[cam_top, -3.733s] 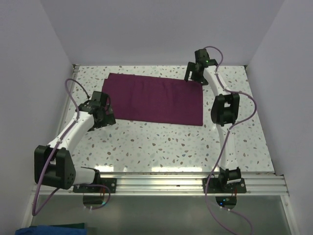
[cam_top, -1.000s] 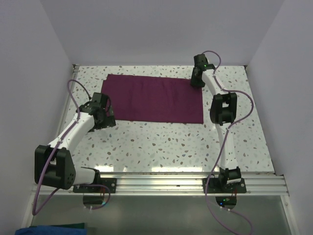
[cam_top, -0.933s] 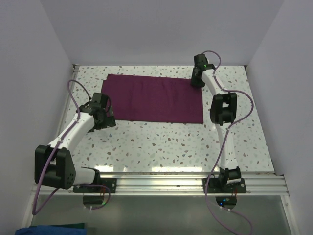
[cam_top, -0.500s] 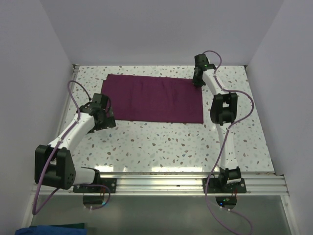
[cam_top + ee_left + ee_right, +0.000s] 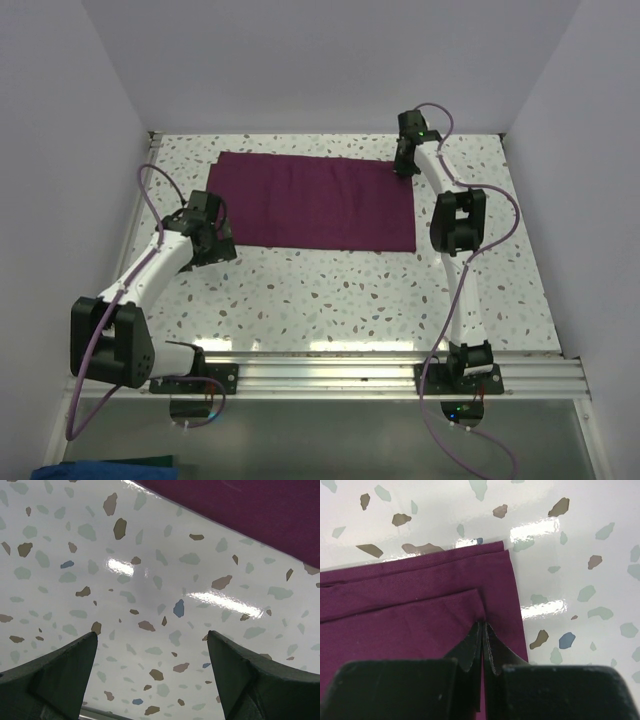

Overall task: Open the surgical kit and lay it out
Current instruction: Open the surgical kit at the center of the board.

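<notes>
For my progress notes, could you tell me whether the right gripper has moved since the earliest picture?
Yes. The right gripper has lowered onto the far right corner of the cloth, and has closed on a fold there.

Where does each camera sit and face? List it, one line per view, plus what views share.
Top external: fixed above, behind the bases, looking down on table, cloth wrap, left arm and right arm.
Left wrist: on the left arm, facing down at bare table beside the wrap's edge; left jaws show, wide open.
Right wrist: on the right arm, facing down at the wrap's far right corner; right jaws show, shut on a fold.
Shared: all three show wrap and table.
</notes>
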`<state>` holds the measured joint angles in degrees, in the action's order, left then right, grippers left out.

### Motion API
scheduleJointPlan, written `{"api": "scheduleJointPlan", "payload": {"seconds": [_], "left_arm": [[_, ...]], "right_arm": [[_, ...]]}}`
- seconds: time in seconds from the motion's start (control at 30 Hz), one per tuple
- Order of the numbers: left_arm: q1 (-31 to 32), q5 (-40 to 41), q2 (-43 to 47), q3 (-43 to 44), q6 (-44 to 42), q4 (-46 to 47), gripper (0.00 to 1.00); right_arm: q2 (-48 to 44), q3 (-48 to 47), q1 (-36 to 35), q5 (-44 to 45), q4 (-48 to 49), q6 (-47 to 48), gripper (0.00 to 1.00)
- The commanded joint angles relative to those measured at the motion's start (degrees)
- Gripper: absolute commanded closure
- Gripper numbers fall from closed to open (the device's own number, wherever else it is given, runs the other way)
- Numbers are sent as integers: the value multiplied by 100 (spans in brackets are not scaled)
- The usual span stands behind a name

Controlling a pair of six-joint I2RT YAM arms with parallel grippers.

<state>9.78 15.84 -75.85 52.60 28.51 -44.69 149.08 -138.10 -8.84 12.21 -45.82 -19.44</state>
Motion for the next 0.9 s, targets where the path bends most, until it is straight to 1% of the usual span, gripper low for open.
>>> {"api": "scheduleJointPlan", "payload": {"seconds": [0.0,0.2,0.4,0.53,0.6,0.67,0.7,0.77,0.8,0.83,0.87], "left_arm": [[6,165,159,302,93,-119,5],[6,236,159,813,93,-295,5],[6,315,246,1156,76,-435,4],[6,403,317,1375,67,-480,4],[-2,446,282,1559,40,-488,3],[-3,456,229,1700,23,-497,3],[-3,438,168,1849,14,-497,2],[-3,412,45,1990,5,-488,2],[6,385,1,2139,5,-462,2],[6,377,-52,2210,-3,-445,2],[-2,368,-139,2289,-4,-418,2]], "right_arm": [[-632,-7,-21,-333,135,37,100],[-1257,283,-83,-588,249,19,100],[-1811,907,-153,-719,320,19,100],[-2347,1802,-337,-991,503,-42,100],[-2758,2372,-556,-1036,592,-68,100],[-3015,2726,-776,-1098,618,-95,100],[-3338,3093,-855,-1124,627,-121,100],[-3691,3481,-1074,-1203,627,-156,100],[-3875,3875,-1154,-1203,601,-174,100],[-4304,4087,-1225,-1203,566,-183,100],[-4517,4307,-1373,-1342,522,-244,100]]}}
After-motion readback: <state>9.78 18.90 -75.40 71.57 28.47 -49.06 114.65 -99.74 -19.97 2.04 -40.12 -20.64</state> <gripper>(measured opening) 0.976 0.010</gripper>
